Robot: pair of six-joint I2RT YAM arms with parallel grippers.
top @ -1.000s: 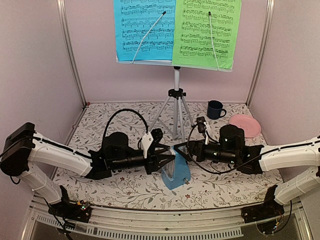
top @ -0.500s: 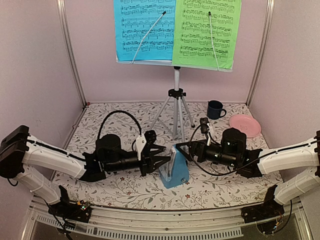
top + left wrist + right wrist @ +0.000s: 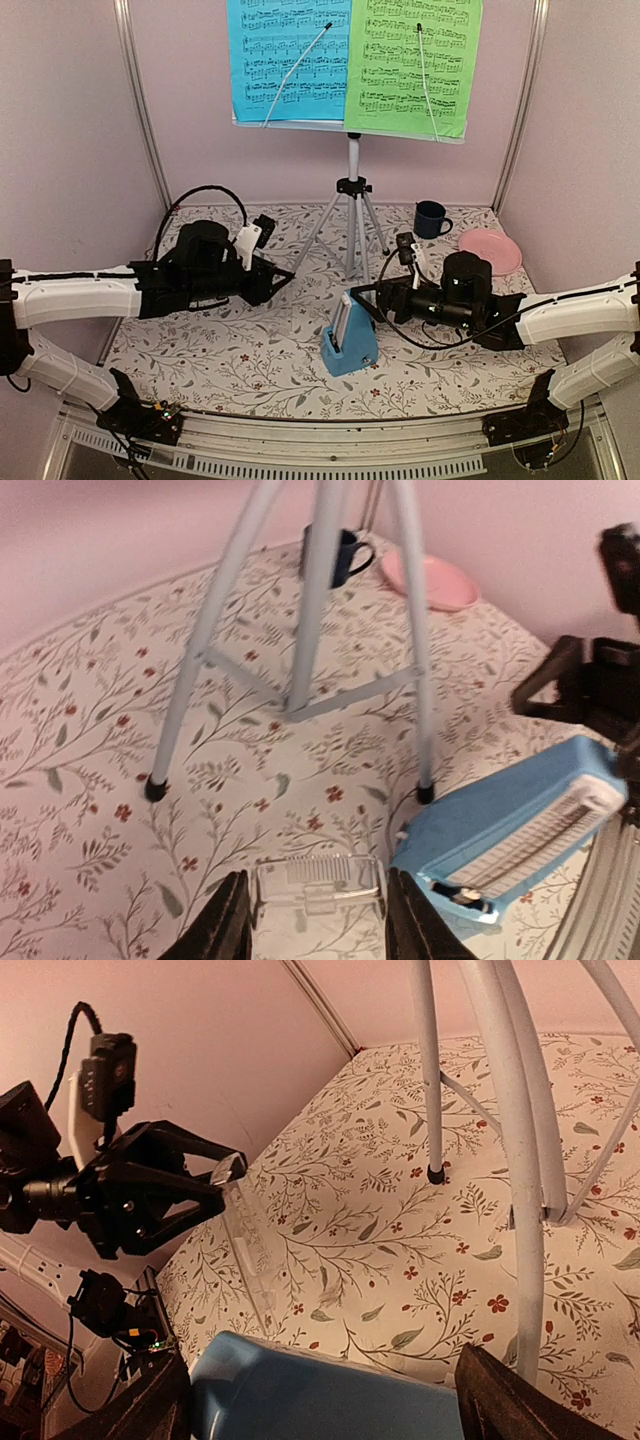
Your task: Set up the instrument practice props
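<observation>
Pinching a clear ridged cover [image 3: 318,885] between narrow jaws, the left claw [image 3: 285,275] hangs above the flowered table [image 3: 250,365], tips pointing toward 3 o'clock. The small blue metronome [image 3: 350,345] stands upright at 4 o'clock from it, well apart. The right claw [image 3: 358,298] is spread wide across the metronome's upper body, one finger against each flank. At 12 o'clock from the metronome rises the stand [image 3: 352,215] on its silver tripod, with a blue sheet [image 3: 288,60] and a green sheet [image 3: 412,65] side by side. A dark mug [image 3: 430,218] sits at 1 o'clock and a pink plate [image 3: 490,250] at 2 o'clock.
</observation>
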